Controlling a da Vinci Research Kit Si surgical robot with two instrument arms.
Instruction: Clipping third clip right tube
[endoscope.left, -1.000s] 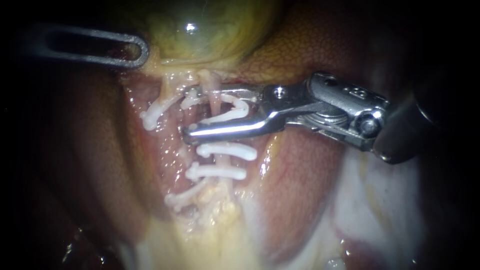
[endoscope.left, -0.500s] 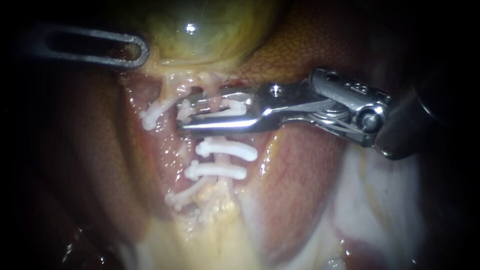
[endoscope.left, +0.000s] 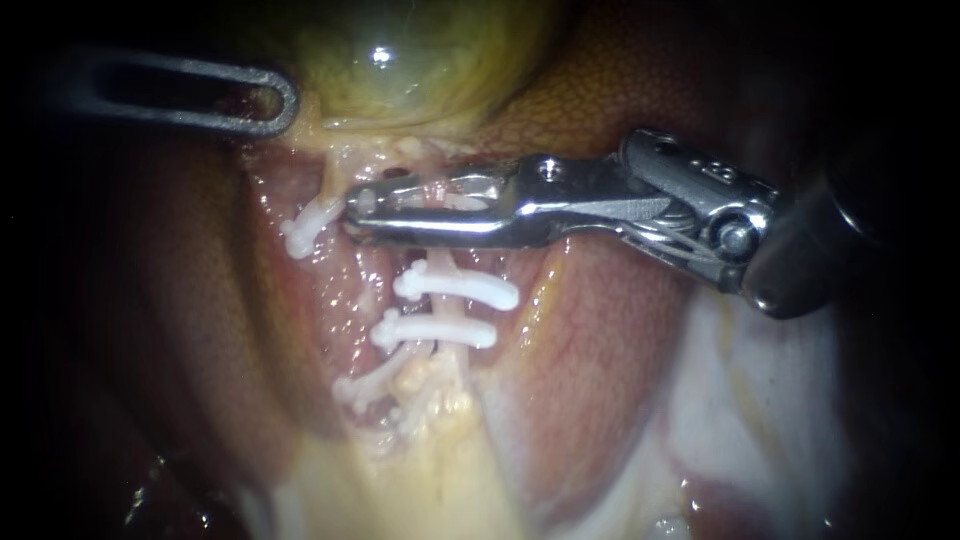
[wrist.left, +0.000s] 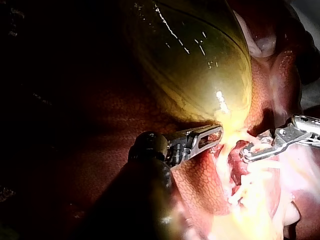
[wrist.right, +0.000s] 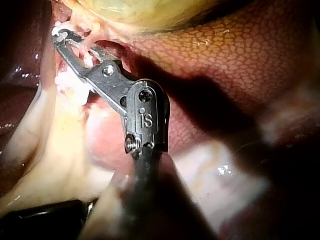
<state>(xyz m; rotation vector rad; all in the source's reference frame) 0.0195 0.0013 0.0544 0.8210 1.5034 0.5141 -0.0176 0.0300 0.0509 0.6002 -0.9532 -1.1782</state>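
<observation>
The right instrument's jaws pinch a white clip. It lies crosswise on the right tube, just under the gallbladder, tip pointing left, with 2 more clips below.

Left instrument lies level at upper left; right instrument reaches in from the right, jaws clamped on a clip.

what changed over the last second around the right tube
The right instrument had its jaws open around the clip a second ago. Now they are shut on it across the right tube, reaching slightly further across. The left instrument and the two lower clips stayed put.
</observation>
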